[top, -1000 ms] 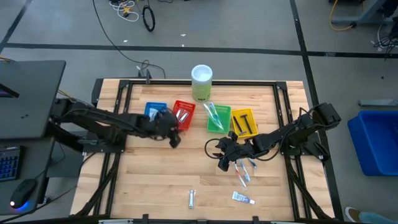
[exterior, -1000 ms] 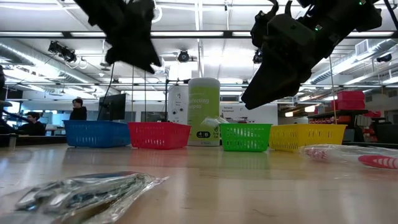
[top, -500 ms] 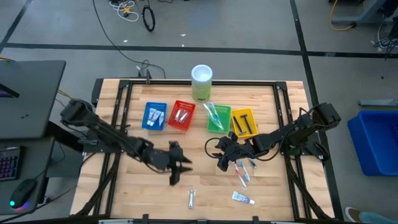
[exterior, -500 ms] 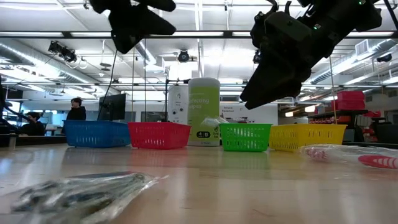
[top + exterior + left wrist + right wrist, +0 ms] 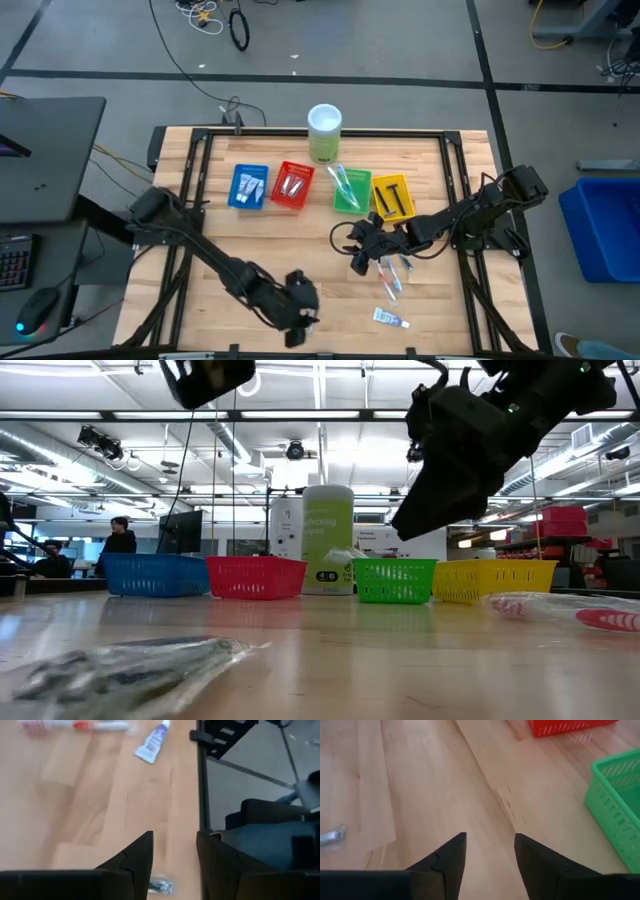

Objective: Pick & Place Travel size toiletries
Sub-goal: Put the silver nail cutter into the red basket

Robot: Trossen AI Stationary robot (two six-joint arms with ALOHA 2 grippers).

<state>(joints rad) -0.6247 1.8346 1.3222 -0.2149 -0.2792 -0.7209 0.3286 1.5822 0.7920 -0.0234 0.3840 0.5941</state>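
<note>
2 empty grippers: my left gripper point(image 5: 172, 865), parted, hangs over the foil packet point(image 5: 160, 885) to straddle it; my right gripper point(image 5: 490, 855), parted, hovers mid-table.

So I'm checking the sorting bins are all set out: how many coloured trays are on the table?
4, in a row at the table's far side: blue tray, then red tray, green tray and yellow tray, just in front of the pale green cylinder. None seems hidden.

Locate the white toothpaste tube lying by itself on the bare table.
High view: the white toothpaste tube lies near the table's front edge, right of centre, just right of the left gripper.
</note>
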